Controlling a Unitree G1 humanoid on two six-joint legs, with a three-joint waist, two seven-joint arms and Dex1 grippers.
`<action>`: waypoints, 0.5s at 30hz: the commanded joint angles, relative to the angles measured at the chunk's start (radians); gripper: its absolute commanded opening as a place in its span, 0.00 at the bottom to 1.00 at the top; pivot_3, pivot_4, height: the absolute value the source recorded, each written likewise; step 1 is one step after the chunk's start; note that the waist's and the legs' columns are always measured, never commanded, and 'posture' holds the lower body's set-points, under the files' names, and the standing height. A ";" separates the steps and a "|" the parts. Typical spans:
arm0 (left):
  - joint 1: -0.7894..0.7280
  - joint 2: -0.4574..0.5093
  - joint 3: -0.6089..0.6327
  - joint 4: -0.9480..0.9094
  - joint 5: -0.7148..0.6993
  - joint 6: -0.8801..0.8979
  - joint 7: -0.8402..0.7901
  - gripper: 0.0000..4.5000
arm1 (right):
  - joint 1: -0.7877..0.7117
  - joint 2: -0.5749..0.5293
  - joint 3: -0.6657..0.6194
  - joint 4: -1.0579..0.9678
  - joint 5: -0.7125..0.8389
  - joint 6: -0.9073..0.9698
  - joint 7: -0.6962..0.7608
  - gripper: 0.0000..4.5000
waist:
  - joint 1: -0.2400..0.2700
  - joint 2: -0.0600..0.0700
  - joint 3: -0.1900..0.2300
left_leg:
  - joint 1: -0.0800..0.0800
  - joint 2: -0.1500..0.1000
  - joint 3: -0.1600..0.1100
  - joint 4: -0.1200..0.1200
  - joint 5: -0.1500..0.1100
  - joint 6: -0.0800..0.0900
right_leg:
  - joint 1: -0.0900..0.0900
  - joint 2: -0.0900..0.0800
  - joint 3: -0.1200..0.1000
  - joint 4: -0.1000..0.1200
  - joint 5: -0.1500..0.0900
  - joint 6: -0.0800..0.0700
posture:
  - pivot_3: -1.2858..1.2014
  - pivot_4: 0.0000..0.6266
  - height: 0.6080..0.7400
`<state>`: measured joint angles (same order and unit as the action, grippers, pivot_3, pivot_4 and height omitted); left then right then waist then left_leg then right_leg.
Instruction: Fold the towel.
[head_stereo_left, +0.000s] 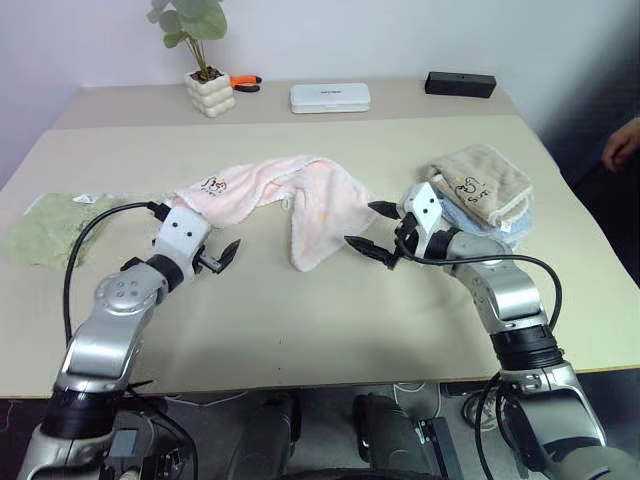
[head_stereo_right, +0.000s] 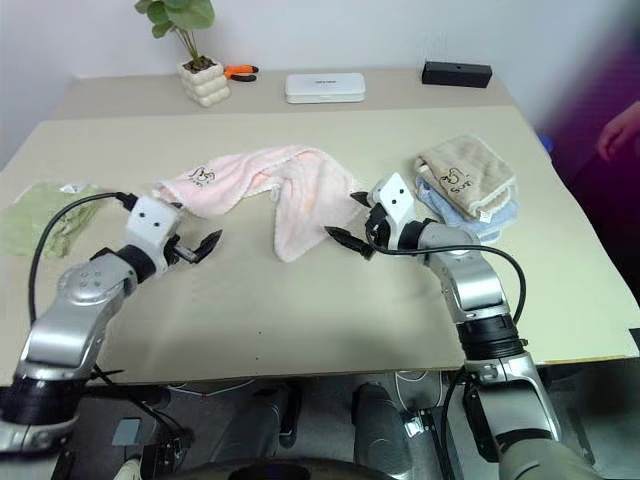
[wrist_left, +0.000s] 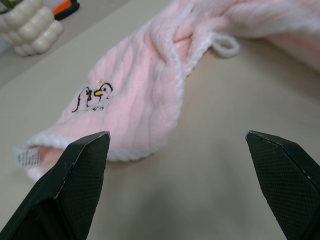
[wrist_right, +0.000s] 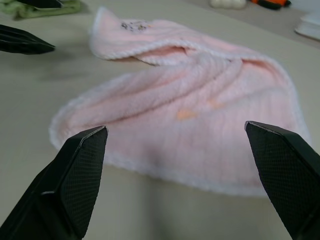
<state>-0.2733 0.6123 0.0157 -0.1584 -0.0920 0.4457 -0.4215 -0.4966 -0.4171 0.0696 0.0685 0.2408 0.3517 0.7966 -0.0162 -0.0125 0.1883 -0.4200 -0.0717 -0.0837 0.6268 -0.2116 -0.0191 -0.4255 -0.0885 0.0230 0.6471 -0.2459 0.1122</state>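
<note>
My left gripper (head_stereo_left: 222, 256) hangs low over the worktop (head_stereo_left: 300, 320) with its fingers spread wide and nothing between them, pointing at the near end of the towel (head_stereo_left: 290, 195). My right gripper (head_stereo_left: 375, 232) hovers on the other side, its fingers also wide apart and empty, aimed at the towel's hanging flap.

The towel lies crumpled and unfolded on the worktop between my two grippers, just beyond their tips. It is pale pink with a white stitched edge; its left part stretches flat and bears a small dark penguin motif (wrist_left: 94, 96), with a small white label (wrist_left: 27, 157) at the corner, while its right part droops toward me in a rounded flap.

To my far left a light green towel (head_stereo_left: 50, 228) lies flat near the worktop's edge. To my right, past my right gripper, a beige towel (head_stereo_left: 480, 182) sits folded on a pale blue one (head_stereo_left: 500, 226).

Farther back stand a potted plant (head_stereo_left: 205, 70) in a white pot, orange-handled pliers (head_stereo_left: 245, 82) beside it, a white flat case (head_stereo_left: 330, 97), and a black box (head_stereo_left: 460, 84). A person's hand (head_stereo_left: 622, 145) shows at the right edge.
</note>
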 joint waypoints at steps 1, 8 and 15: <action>-0.092 -0.005 -0.046 0.158 0.073 -0.099 -0.006 0.99 | -0.008 0.015 -0.009 -0.068 0.009 -0.001 -0.029 1.00 | 0.001 0.000 0.000 | 0.000 0.000 0.000 0.000 0.000 0.000 | 0.000 0.000 0.000 0.000 0.000 0.000 | 0.52 0.24 0.91; -0.217 -0.038 -0.106 0.395 0.114 -0.179 -0.064 0.99 | 0.001 0.016 -0.015 -0.093 0.012 0.006 -0.058 1.00 | 0.003 0.000 0.000 | 0.000 0.000 0.000 0.000 0.000 0.000 | 0.000 0.000 0.000 0.000 0.000 0.000 | 0.52 0.24 0.91; -0.268 -0.049 -0.075 0.539 0.109 -0.275 -0.067 0.37 | 0.005 0.011 -0.012 -0.114 0.017 0.016 -0.067 1.00 | -0.002 0.000 0.000 | 0.000 0.000 0.000 0.001 0.000 0.000 | 0.000 0.000 0.000 0.001 0.000 0.001 | 0.52 0.24 0.91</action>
<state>-0.5256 0.5570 -0.0879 0.3650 0.0107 0.1964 -0.4901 -0.4909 -0.4067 0.0694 -0.0003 0.2420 0.3668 0.7312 -0.0184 -0.0126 0.1882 -0.4199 -0.0717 -0.0838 0.6275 -0.2115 -0.0191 -0.4256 -0.0885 0.0228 0.6485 -0.2456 0.1128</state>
